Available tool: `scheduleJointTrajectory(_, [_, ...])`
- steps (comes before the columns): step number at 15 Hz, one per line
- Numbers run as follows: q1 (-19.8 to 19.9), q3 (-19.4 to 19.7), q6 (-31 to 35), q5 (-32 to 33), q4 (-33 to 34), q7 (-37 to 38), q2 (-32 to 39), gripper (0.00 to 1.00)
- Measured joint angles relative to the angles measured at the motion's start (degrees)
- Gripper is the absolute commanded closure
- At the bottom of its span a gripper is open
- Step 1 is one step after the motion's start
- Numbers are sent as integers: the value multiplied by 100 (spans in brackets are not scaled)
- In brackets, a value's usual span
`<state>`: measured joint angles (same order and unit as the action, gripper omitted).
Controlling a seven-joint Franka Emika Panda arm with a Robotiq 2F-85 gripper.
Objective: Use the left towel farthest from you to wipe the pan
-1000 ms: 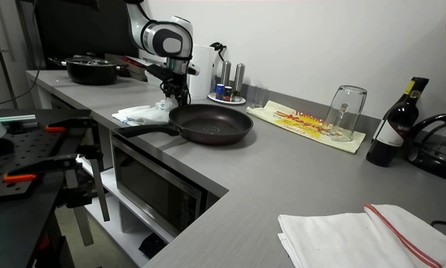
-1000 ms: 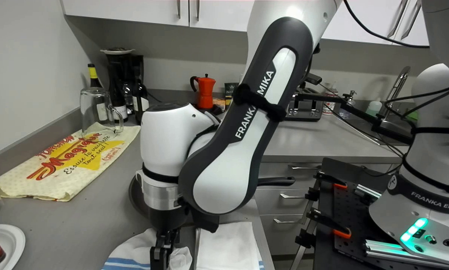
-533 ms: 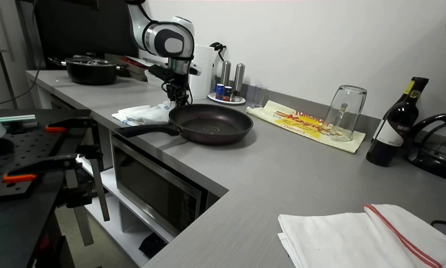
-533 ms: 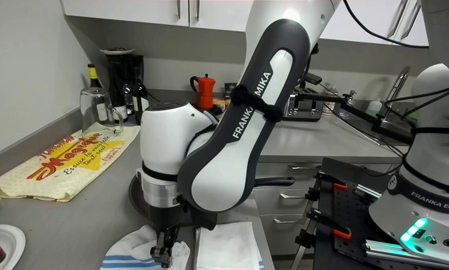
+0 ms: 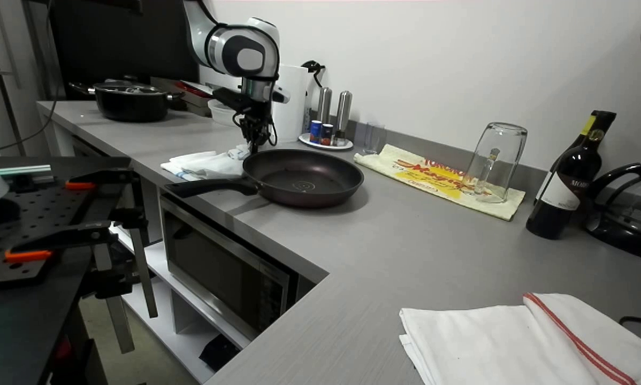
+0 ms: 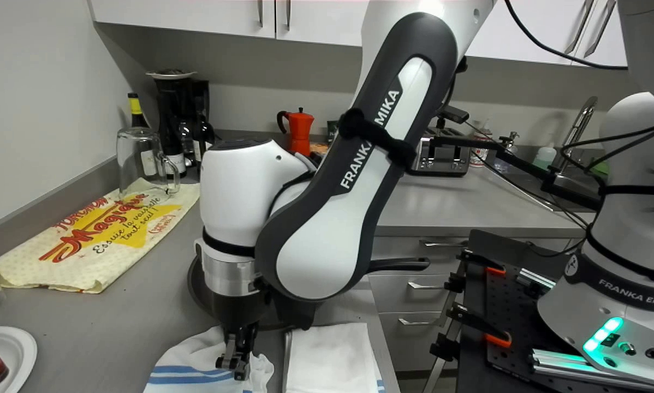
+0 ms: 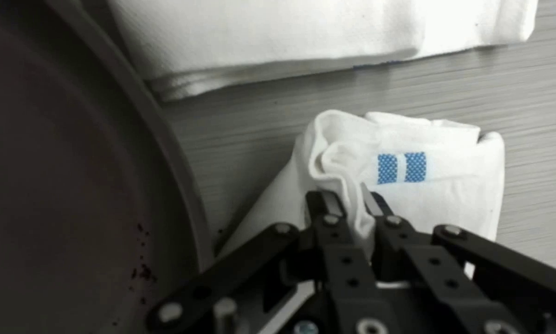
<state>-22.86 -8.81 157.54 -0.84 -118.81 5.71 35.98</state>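
The white towel with blue stripes lies rumpled on the counter beside the pan. My gripper is shut on a bunched fold of it, and cloth shows between the fingers. In an exterior view this towel spreads under the gripper. A second white towel, folded flat, lies alongside; its edge also shows at the top of the wrist view. The dark frying pan stands right by the held towel, its handle over the counter edge. Dark specks show inside the pan in the wrist view.
Behind the pan, a yellow printed cloth lies by the wall with a glass mug on it. A paper plate with small containers is near the paper roll. A red-striped towel lies at the near corner.
The fingers have closed on the towel, gathering a fold between them. The arm has stayed at about the same height. The pan and the folded towel have stayed put.
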Motion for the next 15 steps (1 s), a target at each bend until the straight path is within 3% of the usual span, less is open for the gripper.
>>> scheduleJointTrajectory(7, [96,6,-602,288,-299,-13,-1119,97])
scheduleJointTrajectory(11, [425,566,-632,1258,-581,-12,-1940,97])
scheduleJointTrajectory(15, [1106,1050,-731,1835,-613,-58,-2283,97])
